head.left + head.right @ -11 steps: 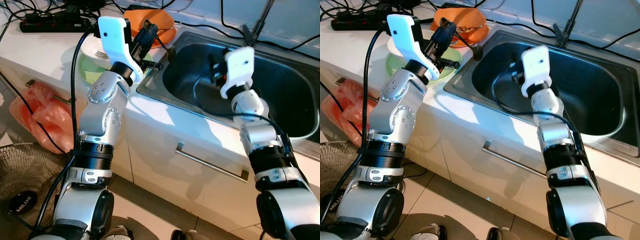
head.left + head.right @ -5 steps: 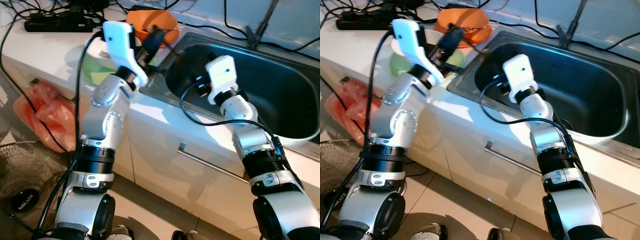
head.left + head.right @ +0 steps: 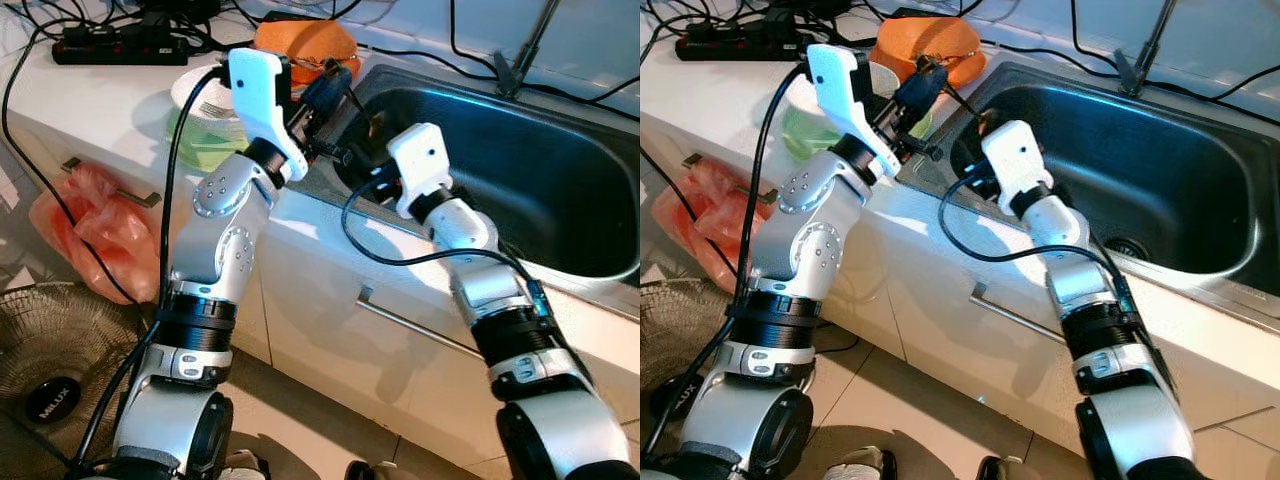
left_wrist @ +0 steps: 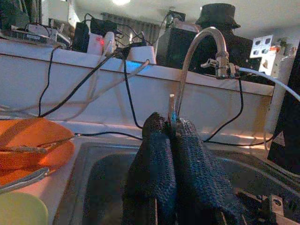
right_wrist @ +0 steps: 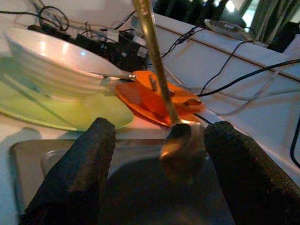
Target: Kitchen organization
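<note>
White countertop [image 3: 120, 95] runs along the wall, with a stainless steel sink [image 3: 560, 190] set into it and a cabinet front with a metal drawer handle [image 3: 420, 325] below.

Left gripper [image 3: 335, 85] hangs over the sink's near-left corner, fingers [image 4: 180, 154] pressed together on a thin utensil handle. That utensil is a gold-toned spoon [image 5: 176, 136]; its handle rises out of the top of the clamped fingers and its bowl hangs below them.

Right gripper [image 5: 157, 154] sits just below and beside the left one at the sink's left rim. Its fingers [image 5: 79, 173] are spread wide, one on each side of the spoon bowl, which hangs between them without visible contact.

Change from the earlier frames: one second ago the right gripper was over the middle of the basin, well apart from the left; it has since travelled across to the sink's left edge and now lies just beside the left gripper. The left gripper remains at the corner, clamped throughout.

Behind the left gripper stands an orange plate [image 3: 300, 40] carrying cutlery. Beside it, farther from the sink, a white bowl [image 5: 56, 65] rests on a light green plate [image 5: 61, 115]. A black power strip [image 3: 110, 50] lies near the wall. An orange plastic bag [image 3: 95, 230] hangs from the cabinet below, and a floor fan [image 3: 50, 390] stands on the tiles.
</note>
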Tool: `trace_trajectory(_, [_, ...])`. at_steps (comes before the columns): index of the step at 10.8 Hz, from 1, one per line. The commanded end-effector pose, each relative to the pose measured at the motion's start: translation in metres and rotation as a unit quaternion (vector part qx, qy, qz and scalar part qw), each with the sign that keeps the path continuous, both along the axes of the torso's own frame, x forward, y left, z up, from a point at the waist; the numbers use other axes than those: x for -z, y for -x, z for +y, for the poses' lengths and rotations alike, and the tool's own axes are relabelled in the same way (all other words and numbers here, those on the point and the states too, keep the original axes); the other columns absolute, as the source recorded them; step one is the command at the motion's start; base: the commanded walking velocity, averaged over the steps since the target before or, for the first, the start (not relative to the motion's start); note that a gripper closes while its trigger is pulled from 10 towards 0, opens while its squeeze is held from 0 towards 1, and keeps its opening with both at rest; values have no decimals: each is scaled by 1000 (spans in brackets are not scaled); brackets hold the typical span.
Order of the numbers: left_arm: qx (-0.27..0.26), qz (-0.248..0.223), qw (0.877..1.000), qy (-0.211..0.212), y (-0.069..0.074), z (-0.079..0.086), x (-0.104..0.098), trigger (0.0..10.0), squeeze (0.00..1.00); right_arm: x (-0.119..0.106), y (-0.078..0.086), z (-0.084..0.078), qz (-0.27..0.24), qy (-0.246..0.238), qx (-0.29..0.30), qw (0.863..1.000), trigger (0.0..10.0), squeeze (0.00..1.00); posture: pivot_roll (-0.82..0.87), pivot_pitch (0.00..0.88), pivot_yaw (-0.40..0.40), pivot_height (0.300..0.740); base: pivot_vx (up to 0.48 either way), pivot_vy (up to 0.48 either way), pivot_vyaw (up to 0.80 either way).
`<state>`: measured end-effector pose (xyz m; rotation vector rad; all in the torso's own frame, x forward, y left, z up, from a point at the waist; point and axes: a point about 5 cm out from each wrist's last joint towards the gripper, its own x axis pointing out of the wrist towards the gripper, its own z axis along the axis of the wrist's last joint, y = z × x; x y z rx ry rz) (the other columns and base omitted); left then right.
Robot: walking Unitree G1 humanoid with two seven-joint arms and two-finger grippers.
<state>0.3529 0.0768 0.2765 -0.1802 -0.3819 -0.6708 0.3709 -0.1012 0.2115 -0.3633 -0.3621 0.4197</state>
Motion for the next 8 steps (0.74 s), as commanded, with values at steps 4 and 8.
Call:
trace_trajectory(4, [43, 1, 999, -5, 8, -13, 1, 10000, 0, -12, -3, -4, -17, -18, 27, 999, 10000, 0, 74, 105, 4, 740, 0, 0, 0])
trace_trajectory(8, [77, 4, 997, -18, 15, -21, 6, 10000, 0, -12, -5, -2, -15, -28, 37, 999, 10000, 0, 80, 105, 5, 740, 0, 0, 0])
